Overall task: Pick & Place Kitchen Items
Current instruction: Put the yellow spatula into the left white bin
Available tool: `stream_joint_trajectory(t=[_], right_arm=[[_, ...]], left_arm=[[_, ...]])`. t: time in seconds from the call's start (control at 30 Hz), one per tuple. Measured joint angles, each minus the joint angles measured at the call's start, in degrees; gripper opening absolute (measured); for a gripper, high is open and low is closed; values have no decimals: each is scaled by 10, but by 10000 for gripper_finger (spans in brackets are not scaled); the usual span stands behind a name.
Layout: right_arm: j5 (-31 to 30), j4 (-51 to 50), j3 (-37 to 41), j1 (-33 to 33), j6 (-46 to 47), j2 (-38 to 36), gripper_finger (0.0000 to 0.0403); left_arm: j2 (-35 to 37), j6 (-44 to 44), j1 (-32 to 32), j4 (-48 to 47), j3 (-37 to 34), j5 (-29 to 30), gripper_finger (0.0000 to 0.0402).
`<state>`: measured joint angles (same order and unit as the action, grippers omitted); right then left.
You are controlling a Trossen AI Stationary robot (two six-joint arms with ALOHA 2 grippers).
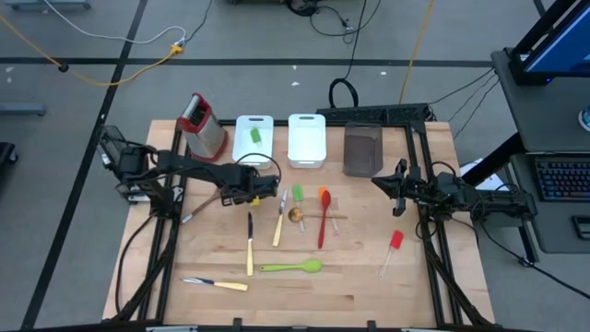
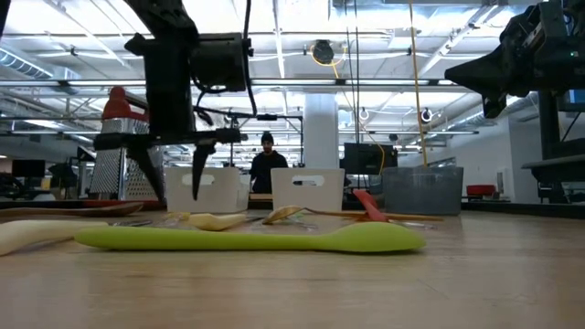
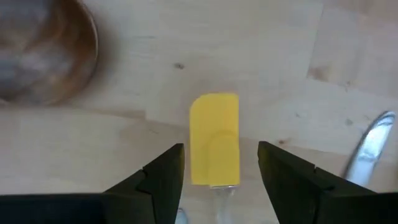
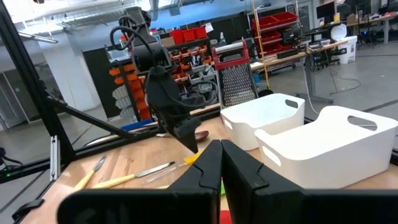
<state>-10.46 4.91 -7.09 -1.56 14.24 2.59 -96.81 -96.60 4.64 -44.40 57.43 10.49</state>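
No text, label, brand, number or sign can be read in any of the four views. The white bin [image 2: 307, 189] in the low view carries a small dark mark on its front wall (too small and blurred to make out as letters). The shelves of red and orange storage boxes [image 4: 193, 37] seen in the room from the right wrist view show no legible lettering either.

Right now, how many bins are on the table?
3, in a row at the table's far edge: a white bin holding something green, a second white bin beside it, then a dark bin.
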Motion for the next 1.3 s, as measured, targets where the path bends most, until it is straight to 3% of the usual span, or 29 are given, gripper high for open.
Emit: stream_joint_trajectory(t=[0.5,0.6,0.83,0.93,1.3], right_arm=[[0,0,0,0,0,0,4],[0,0,0,0,0,0,4],[0,0,0,0,0,0,4],[0,0,0,0,0,0,4],[0,0,0,0,0,0,4]], left_arm=[[-105,27,18,23,8,-47,206],[-106,34,18,25,8,-49,176],[-101,52,16,33,7,-29,48],[-101,55,16,42,7,-22,19],[-73,65,17,43,0,-19,17]])
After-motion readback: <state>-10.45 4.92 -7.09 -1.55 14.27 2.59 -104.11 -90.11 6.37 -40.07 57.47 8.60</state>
